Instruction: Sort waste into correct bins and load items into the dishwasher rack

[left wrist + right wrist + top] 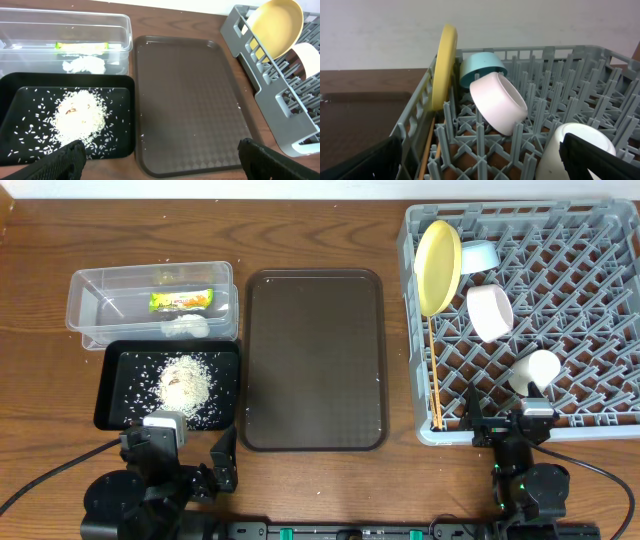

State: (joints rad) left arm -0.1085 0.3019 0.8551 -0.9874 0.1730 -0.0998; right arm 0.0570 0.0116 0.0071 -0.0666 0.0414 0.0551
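Note:
The grey dishwasher rack (560, 310) holds the yellow plate (437, 266) on edge, the light blue bowl (479, 255), the white bowl (490, 312), the small white cup (535, 370) and two chopsticks (435, 375) along its left side. The clear tub (95, 305) holds the green-and-orange wrapper (181, 301) and the white scrap (186, 328). The black tray (115, 395) holds the rice grains (185, 383). My left gripper (160, 160) is open and empty at the table's near edge. My right gripper (480, 160) is open and empty at the rack's near wall.
The large brown serving tray (313, 360) lies between the bins and the rack, with a few stray rice grains (239, 106) by its rim. Cables run from both grippers out to the sides.

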